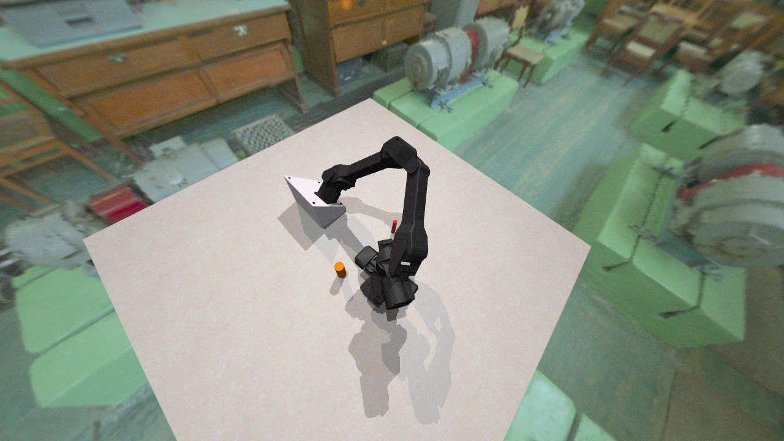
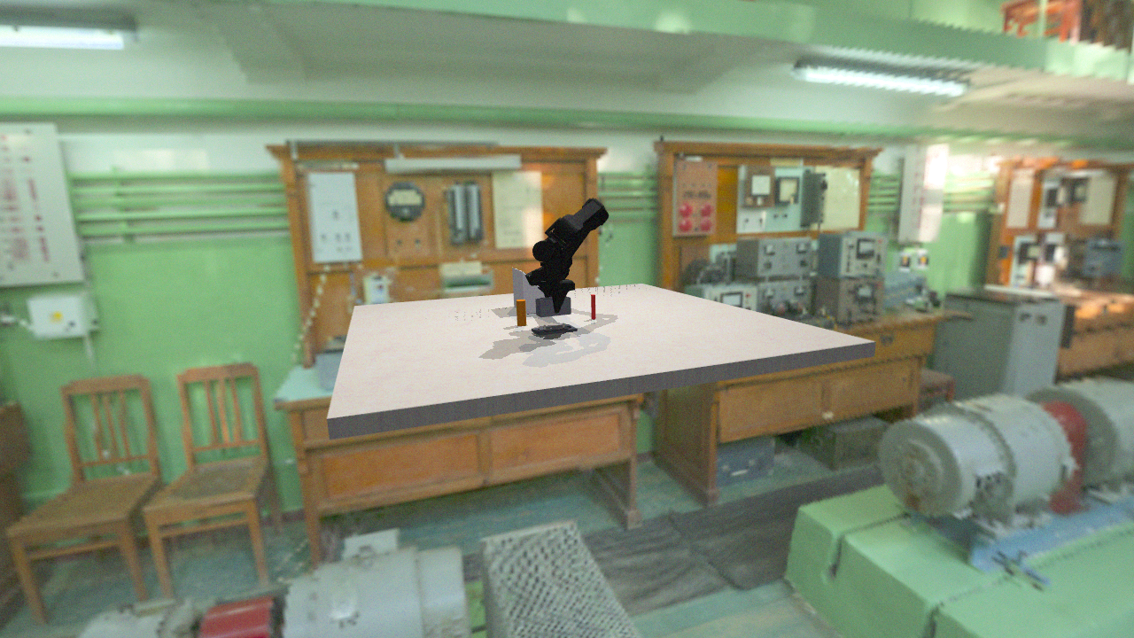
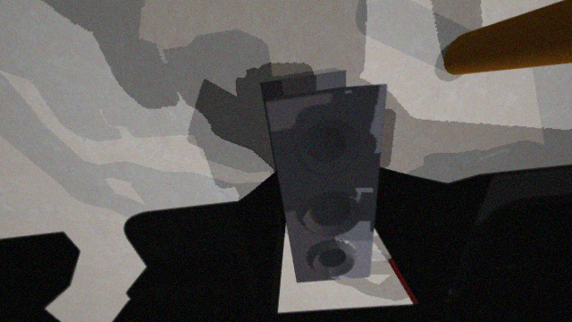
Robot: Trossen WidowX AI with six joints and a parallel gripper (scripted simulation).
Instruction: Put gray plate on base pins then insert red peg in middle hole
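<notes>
My gripper is shut on the gray plate, a long plate with three round holes that runs away from the wrist camera between the black fingers. The plate hangs low over the gray base and covers most of it. Only the base's far end shows past the plate, and the pins are hidden. The red peg stands upright on the table beside the arm. Only a red sliver of the peg shows in the wrist view.
An orange cylinder stands upright close to the gripper's side. A white wedge block sits at the arm's foot. The table is wide and pale, with its edges far from the work.
</notes>
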